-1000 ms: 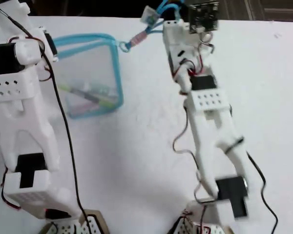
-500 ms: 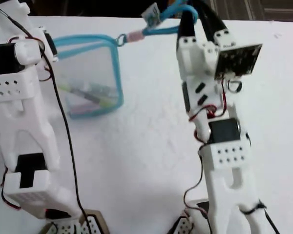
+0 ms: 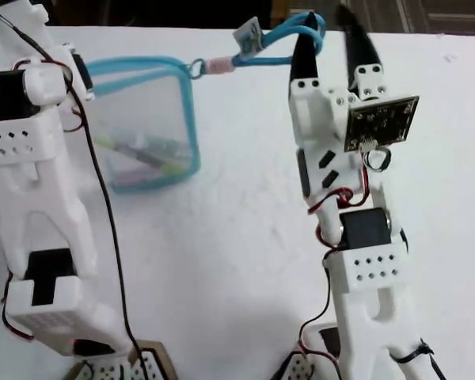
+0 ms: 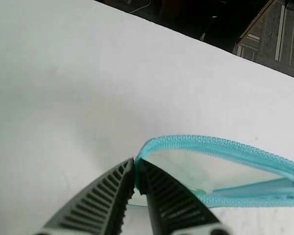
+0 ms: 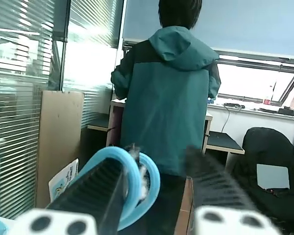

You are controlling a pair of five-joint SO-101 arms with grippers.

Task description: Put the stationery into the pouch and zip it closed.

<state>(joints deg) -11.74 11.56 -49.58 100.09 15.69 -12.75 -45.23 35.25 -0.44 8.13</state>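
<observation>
A: Where does the pouch [image 3: 146, 127] sit?

B: Flat on the table [image 3: 237, 237], toward 10 o'clock in the high view, with the stationery [image 3: 142, 154] already inside. The left tool [image 4: 135, 176] is pressed together on the end of the zip edge.

A: And the right tool [image 3: 328, 36]?

B: It is spread wide and points to 12 o'clock. The blue loop [image 3: 281, 36] hangs over one finger [image 3: 303, 55] and nothing is clamped. The loop runs back toward 9 o'clock to the pull [image 3: 196, 69] at the pouch corner.

A: So the step is the zipping?

B: I judge so. I cannot tell whether the zip is fully shut. The left wrist view shows two teal bands with a clear gap between them.

A: How do we do it well?

B: Let the left pinch act as the anchor, so the pouch doesn't slide. Draw the loop straight along the zip line, low over the table, not upward, or the corner lifts and the slider jams.

A: Any risk?

B: A loop hooked on one finger can slip off. Pinching it first would be safer.
</observation>
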